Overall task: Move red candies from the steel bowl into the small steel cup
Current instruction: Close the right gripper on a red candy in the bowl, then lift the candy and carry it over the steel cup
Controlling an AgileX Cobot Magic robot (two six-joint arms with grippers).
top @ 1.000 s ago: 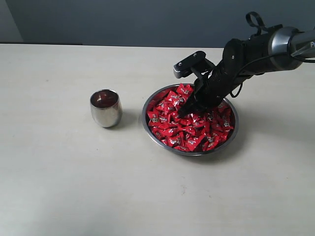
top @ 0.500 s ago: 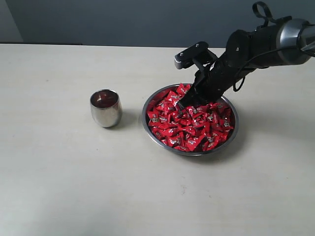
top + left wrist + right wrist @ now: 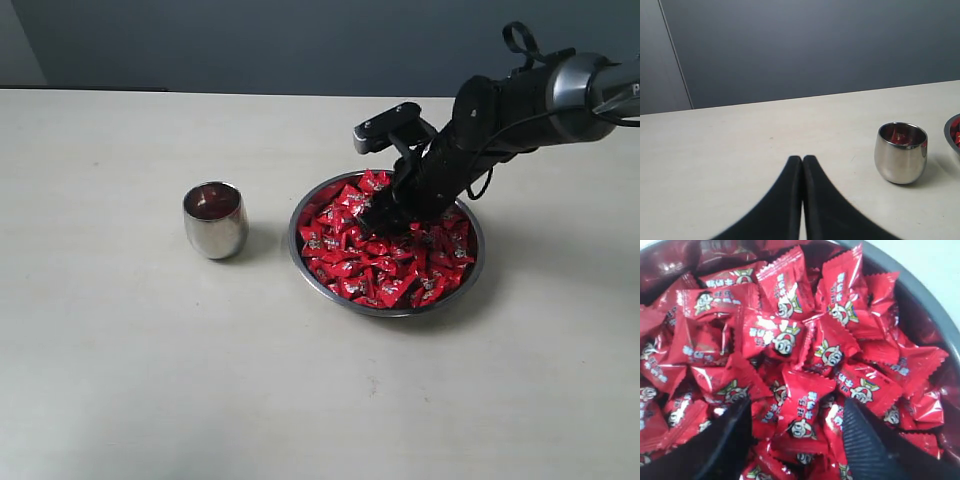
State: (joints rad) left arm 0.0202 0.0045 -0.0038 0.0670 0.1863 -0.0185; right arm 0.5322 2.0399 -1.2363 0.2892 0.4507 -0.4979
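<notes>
The steel bowl (image 3: 310,270) right of centre is heaped with red candies (image 3: 385,270). My right gripper (image 3: 378,222) is low over the heap at its far side. In the right wrist view that gripper (image 3: 796,410) stands open, its fingers (image 3: 867,442) apart on either side of one red candy (image 3: 802,415) that lies on the pile. The small steel cup (image 3: 215,222) stands upright left of the bowl with red candies inside (image 3: 897,136). My left gripper (image 3: 802,160) is shut and empty, hovering over bare table short of the cup (image 3: 901,155).
The pale table (image 3: 150,380) runs wide around the bowl and cup. A dark wall (image 3: 250,40) rises behind its far edge. The bowl's rim (image 3: 952,132) just shows at the edge of the left wrist view.
My right gripper rose a little off the heap, then came back down onto the candies and opened its fingers. The cup, the bowl and the left gripper have stayed put.
</notes>
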